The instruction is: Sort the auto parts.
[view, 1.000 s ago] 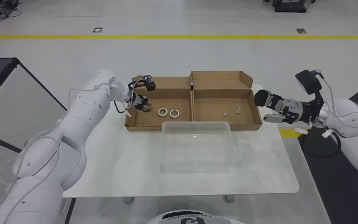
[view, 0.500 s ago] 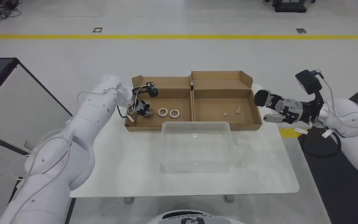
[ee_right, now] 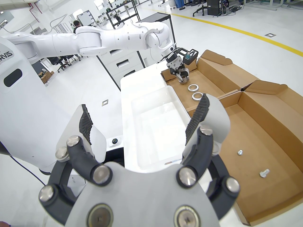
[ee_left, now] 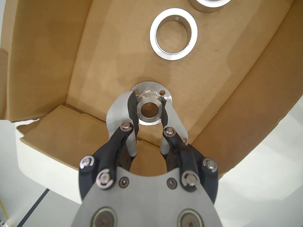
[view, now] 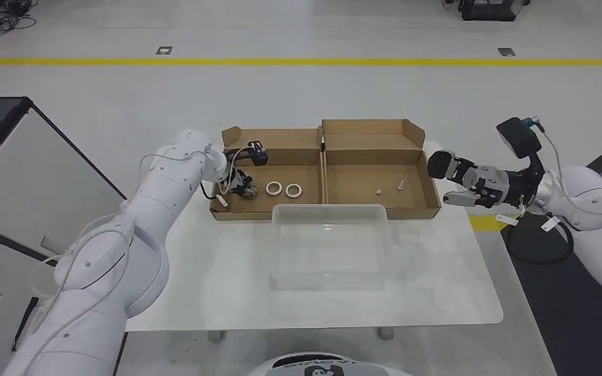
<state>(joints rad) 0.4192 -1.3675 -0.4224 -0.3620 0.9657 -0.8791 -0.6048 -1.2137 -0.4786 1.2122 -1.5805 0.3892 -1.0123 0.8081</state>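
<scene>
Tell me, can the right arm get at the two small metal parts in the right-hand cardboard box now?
Probably yes. The right gripper is open and empty just outside that box; the two small parts lie on its bare floor with nothing over them. Only the side wall stands between.

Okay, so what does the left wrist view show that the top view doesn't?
Left wrist view adds: the left hand, its pads gripping the hub of a flanged part, the flange's bolt holes, and a small side hole in the nearer ring. Top view adds: the right box with two small fasteners, the clear tray, and the open right hand beside that box. Shared: the left box, that ring and the farther ring.
</scene>
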